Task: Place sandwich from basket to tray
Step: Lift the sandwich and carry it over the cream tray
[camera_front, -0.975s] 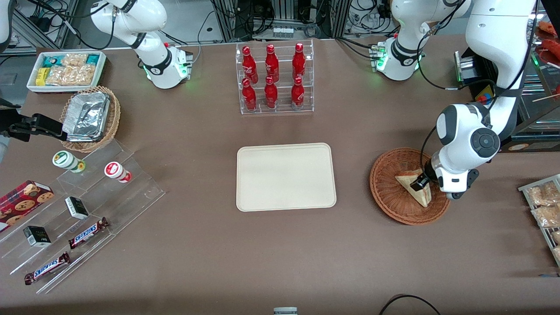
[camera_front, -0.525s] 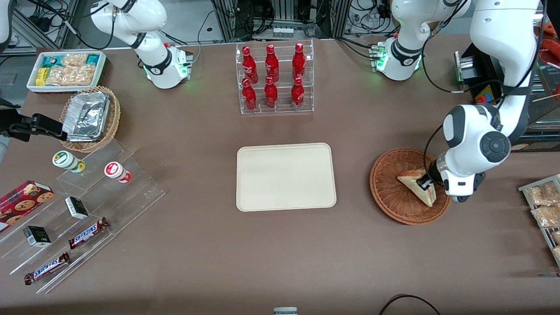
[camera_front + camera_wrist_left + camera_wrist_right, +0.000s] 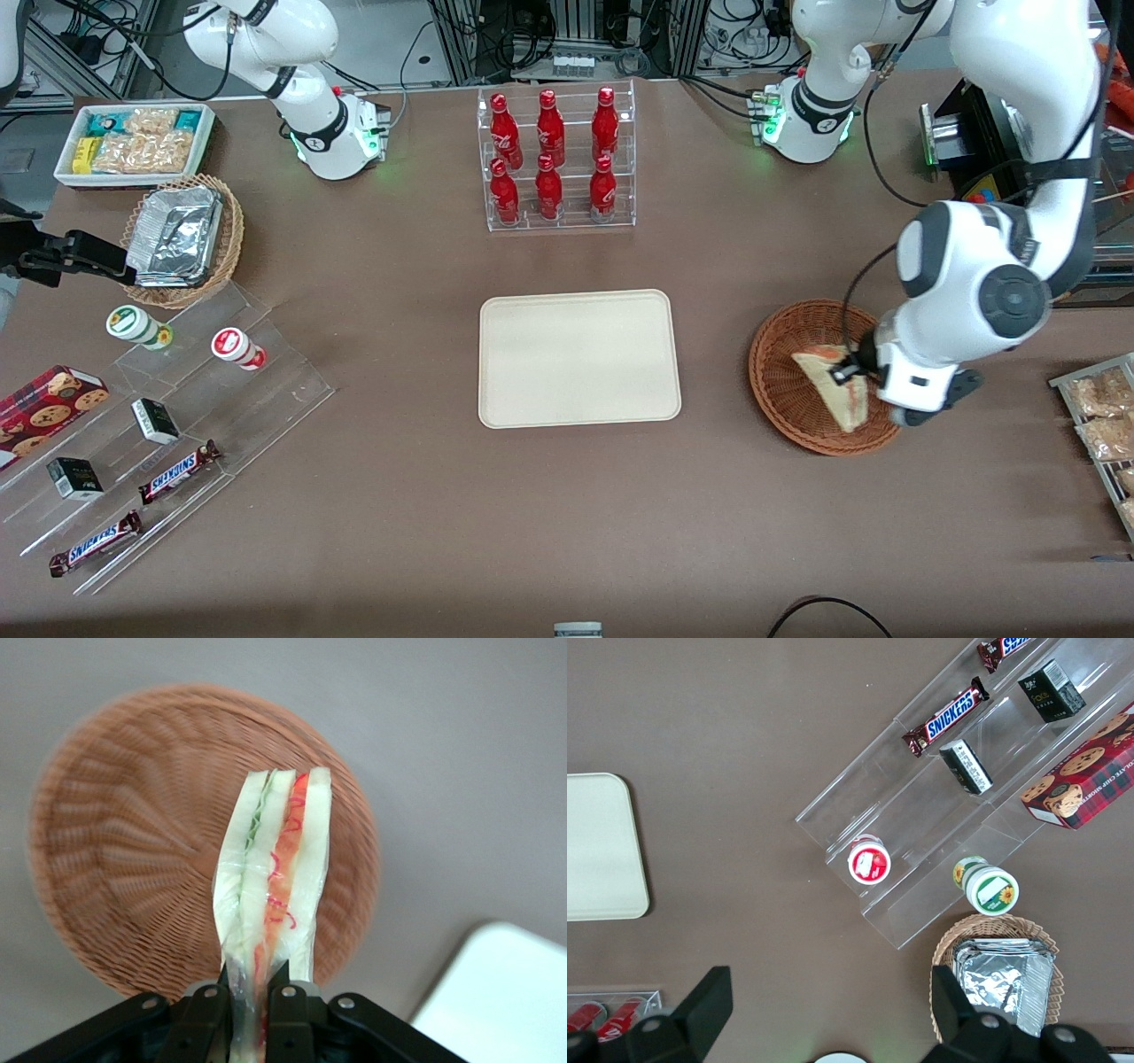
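My left gripper (image 3: 846,373) is shut on the sandwich (image 3: 834,396), a triangular wedge in clear wrap, and holds it just above the round reddish-brown basket (image 3: 784,390). In the wrist view the fingers (image 3: 288,1014) pinch one end of the sandwich (image 3: 275,868), whose red, orange and green filling edge faces the camera, with the basket (image 3: 133,859) below it. The cream tray (image 3: 580,359) lies flat and bare in the middle of the table, beside the basket toward the parked arm's end. A corner of the tray (image 3: 500,992) shows in the wrist view.
A clear rack of red bottles (image 3: 556,159) stands farther from the front camera than the tray. A tan basket of foil containers (image 3: 182,239), a white snack bin (image 3: 133,142) and an acrylic shelf (image 3: 168,425) lie toward the parked arm's end. Snack packets (image 3: 1103,416) lie by the working arm's end.
The gripper has lifted the sandwich off the basket floor, and the arm's wrist has risen. The sandwich has shifted slightly toward the tray.
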Controlling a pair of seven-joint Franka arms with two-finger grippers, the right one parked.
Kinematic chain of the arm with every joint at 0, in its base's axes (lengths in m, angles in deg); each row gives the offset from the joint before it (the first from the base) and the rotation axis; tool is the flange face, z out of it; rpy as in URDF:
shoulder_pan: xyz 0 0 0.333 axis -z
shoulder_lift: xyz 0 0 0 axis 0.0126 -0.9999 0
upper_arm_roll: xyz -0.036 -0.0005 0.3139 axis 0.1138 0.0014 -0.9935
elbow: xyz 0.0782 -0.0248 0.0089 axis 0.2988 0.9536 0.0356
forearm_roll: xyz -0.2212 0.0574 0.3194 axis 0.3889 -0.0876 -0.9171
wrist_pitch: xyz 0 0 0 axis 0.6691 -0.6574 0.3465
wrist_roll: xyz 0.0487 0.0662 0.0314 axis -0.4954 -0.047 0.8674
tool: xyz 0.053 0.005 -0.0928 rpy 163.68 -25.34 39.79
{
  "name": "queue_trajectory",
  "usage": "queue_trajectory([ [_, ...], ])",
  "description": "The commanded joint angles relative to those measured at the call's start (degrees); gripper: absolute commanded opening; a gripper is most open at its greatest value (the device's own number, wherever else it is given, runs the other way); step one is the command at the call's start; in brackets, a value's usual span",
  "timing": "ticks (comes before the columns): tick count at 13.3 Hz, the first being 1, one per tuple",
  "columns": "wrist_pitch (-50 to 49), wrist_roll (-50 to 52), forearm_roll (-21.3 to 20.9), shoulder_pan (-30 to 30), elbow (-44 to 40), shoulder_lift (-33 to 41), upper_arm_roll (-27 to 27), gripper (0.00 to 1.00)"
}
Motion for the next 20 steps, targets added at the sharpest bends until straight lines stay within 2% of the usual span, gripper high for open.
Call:
queue_trajectory([
  [1, -1.49, -2.62, 0.63, 5.32, -4.65, -4.28, 0.8, 0.0],
  [4, -2.01, -1.66, 0.1, 12.81, -10.55, -9.82, 0.72, 0.0],
  [9, -2.98, 8.35, -0.16, 22.91, -19.07, -16.94, 0.63, 0.0],
  [14, -3.07, 13.71, -0.16, 30.12, -27.59, -24.85, 0.28, 0.0],
  [17, -6.3, 20.47, -2.44, 33.55, -35.23, -30.73, 0.36, 0.0],
  [20, -8.08, 23.65, -2.53, 34.88, -37.55, -32.07, 0.37, 0.0],
])
